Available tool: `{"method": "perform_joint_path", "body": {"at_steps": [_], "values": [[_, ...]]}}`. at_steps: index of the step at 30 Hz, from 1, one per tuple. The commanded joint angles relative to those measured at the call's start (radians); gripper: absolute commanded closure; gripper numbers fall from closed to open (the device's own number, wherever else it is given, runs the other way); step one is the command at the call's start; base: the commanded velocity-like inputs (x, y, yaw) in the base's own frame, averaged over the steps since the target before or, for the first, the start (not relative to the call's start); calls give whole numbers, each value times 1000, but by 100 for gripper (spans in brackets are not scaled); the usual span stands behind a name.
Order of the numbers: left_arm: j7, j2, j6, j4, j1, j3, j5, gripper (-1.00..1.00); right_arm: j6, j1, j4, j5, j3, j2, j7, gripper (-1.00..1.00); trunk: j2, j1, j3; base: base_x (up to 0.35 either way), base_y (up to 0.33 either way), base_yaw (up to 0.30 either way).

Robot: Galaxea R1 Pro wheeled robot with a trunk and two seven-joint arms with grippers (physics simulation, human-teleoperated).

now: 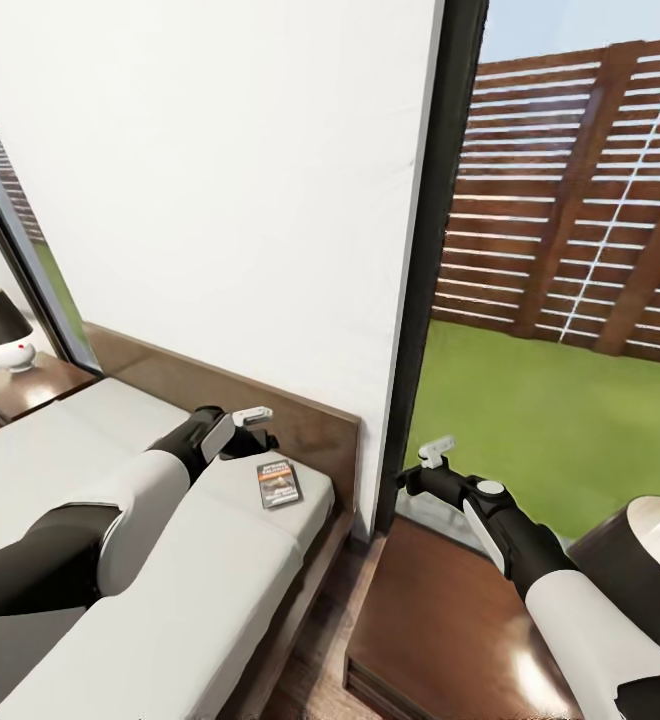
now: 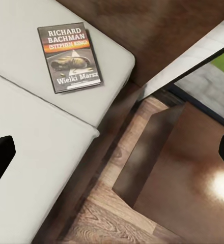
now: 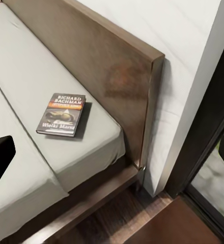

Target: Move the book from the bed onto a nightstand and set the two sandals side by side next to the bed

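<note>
Bed (image 1: 170, 610) takes up the lower left of the head view, its pale mattress running up to the wooden headboard (image 1: 310, 420) against the white wall. Beside it, across a narrow strip of plank floor, stands the near nightstand (image 1: 440, 620) with a lamp (image 1: 650, 560) at its right edge; a second nightstand (image 1: 30, 385) with a lamp sits at the far side of the bed.

Both arms are raised. The left arm reaches over the mattress, and the left gripper (image 1: 252, 420) hovers above the bed's near corner, its fingers spread wide with nothing between them. The right gripper (image 1: 436, 452) hangs over the back of the near nightstand, also open and empty.

Smallest of all, the book (image 1: 278, 483) lies flat and face up on the mattress corner near the headboard. It sits just below and slightly to the right of the left gripper, with its long axis running roughly from the headboard toward the foot of the bed. The left arm is plainly the nearer one; a short drop with a slight shift right should bring its fingers over the book. No sandals appear.
</note>
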Motion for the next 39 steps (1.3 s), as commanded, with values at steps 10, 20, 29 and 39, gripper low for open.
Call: {"method": "perform_joint_path", "body": {"at_steps": [10,20,29,39], "values": [[-4,0,-1,0,0,0,0,-100,0,0,0,1,-1,0,0,-100,0,0,-16,0,0,0],[-6,0,0,-31,0,1,3,-100,-1,0,-6,1,-33,-12,5,-100,0,0,-32,0,0,0],[-4,1,0,-38,0,1,3,-100,-1,0,-10,1,-43,-17,6,-100,0,0,-46,0,0,0],[-2,-34,-37,-21,0,4,10,-100,-1,0,-17,0,-73,-50,11,-100,0,0,-62,0,0,0]]}}
